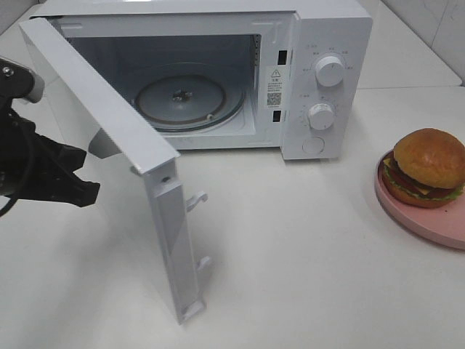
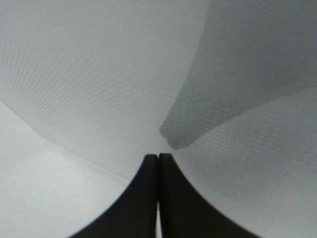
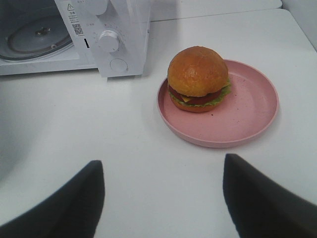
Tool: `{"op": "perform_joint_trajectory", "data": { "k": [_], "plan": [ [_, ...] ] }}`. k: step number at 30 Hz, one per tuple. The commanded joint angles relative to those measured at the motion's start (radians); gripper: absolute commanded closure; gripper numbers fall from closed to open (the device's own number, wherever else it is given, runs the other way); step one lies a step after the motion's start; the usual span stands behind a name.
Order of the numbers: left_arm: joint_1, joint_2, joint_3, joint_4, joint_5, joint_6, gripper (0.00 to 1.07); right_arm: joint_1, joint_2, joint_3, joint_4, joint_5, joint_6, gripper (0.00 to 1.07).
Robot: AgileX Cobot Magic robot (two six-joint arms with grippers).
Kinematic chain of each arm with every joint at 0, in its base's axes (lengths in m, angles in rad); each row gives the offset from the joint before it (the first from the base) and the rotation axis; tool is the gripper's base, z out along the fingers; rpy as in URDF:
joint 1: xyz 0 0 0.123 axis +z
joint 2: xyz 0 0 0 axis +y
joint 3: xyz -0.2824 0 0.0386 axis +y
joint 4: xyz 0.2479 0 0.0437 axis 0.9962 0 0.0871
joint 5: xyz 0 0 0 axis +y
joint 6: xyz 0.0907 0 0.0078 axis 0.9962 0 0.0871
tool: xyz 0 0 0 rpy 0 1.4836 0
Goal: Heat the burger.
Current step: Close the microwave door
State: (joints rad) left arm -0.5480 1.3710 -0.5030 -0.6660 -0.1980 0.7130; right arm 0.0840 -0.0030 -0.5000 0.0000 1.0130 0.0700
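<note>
White microwave [image 1: 320, 80] at the rear of a white surface [image 1: 305, 276], its door [image 1: 109, 145] swung wide open. Glass turntable [image 1: 190, 98] inside; two round knobs [image 1: 330, 71] on the control panel. Pink plate [image 3: 247, 109] to the right.

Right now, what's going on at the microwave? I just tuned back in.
The microwave stands with its door swung wide open and the glass turntable bare. The left gripper, fingers shut and holding nothing, sits against the door's outer face. The burger sits on the pink plate on the table to the right of the microwave. The right gripper is open, facing the burger but not touching it.
</note>
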Motion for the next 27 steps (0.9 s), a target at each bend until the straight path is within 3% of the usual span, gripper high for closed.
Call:
{"op": "perform_joint_trajectory", "data": {
  "k": [1,9,27],
  "plan": [
    [-0.016,0.006,-0.001,-0.010,-0.041,-0.001,1.06,-0.007,-0.028,0.001,-0.007,-0.009,-0.014,0.44],
    [-0.081,0.133,-0.135,-0.004,-0.060,-0.003,1.06,-0.007,-0.028,0.001,-0.008,-0.009,-0.014,0.44],
    [-0.084,0.349,-0.445,0.008,0.051,0.000,1.06,-0.007,-0.028,0.001,-0.008,-0.009,-0.014,0.44]
  ]
}}
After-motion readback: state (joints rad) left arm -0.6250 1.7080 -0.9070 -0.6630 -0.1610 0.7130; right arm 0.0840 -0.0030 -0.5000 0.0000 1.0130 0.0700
